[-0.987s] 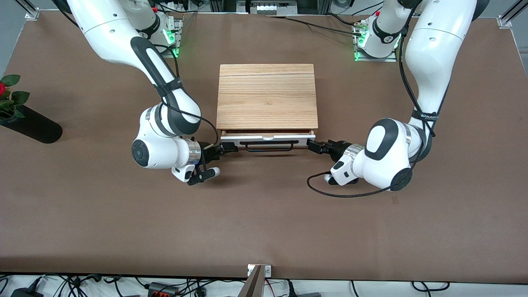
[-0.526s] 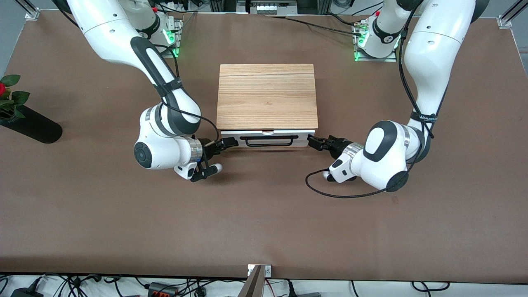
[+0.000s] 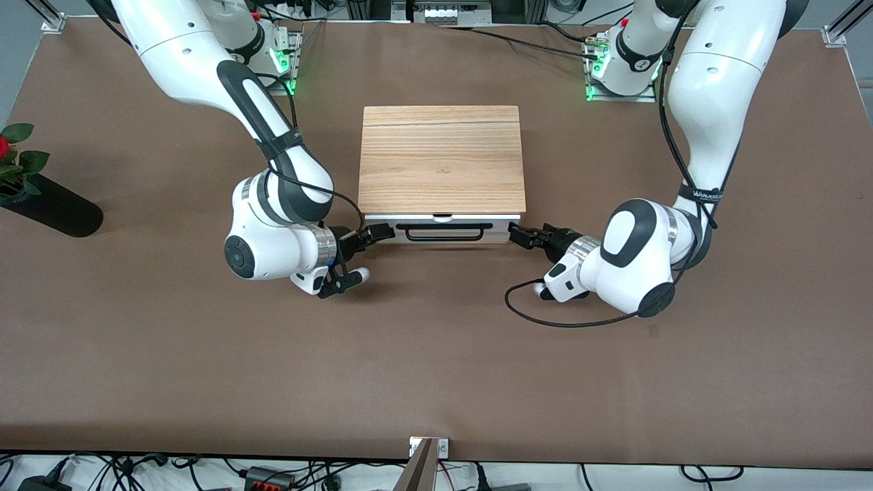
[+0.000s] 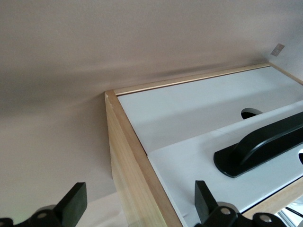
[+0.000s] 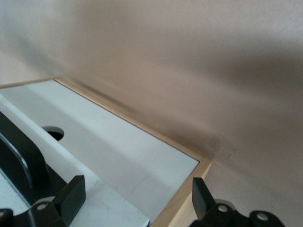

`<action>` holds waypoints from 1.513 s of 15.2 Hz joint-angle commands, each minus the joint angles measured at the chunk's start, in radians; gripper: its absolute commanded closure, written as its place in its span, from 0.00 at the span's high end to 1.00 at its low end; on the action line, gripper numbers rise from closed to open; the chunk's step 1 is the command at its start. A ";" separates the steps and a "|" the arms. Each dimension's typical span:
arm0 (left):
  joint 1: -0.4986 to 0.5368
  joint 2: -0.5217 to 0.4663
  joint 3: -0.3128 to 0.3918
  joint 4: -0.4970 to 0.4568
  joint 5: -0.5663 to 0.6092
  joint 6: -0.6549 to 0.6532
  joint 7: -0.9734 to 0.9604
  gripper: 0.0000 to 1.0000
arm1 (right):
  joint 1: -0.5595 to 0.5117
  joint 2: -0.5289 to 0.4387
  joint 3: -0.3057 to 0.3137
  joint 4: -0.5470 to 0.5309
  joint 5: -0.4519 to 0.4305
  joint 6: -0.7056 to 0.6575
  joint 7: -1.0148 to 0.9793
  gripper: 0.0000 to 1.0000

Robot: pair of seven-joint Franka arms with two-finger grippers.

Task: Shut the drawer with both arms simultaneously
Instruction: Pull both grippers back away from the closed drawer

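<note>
Two grippers (image 3: 380, 234) (image 3: 518, 236) flanking drawer (image 3: 441, 231), vase (image 3: 48, 206) apart

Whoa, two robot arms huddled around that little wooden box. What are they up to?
They are pushing a drawer shut in the wooden box. The right gripper is at one end of the drawer's white front, the left gripper at the other end, both with fingers open, either side of the black handle. The front panel now sits about flush under the box's top, so the drawer looks nearly or fully closed.
</note>
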 commanded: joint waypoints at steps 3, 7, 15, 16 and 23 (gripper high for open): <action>-0.012 -0.002 0.003 -0.005 -0.013 -0.019 -0.004 1.00 | -0.002 -0.007 0.004 -0.010 0.012 -0.056 -0.022 1.00; -0.006 -0.007 0.003 0.016 -0.015 -0.012 0.002 1.00 | -0.003 -0.007 0.004 -0.007 0.010 -0.056 -0.021 1.00; 0.104 -0.050 0.020 0.164 0.019 -0.018 0.007 1.00 | -0.074 -0.039 -0.002 0.083 0.015 -0.056 0.007 1.00; 0.141 -0.060 0.005 0.167 0.069 -0.021 0.007 1.00 | -0.097 -0.047 -0.001 0.095 0.015 -0.056 0.027 1.00; 0.197 -0.204 0.016 0.168 0.279 -0.162 0.045 1.00 | -0.161 -0.175 -0.088 0.096 -0.010 -0.057 0.093 1.00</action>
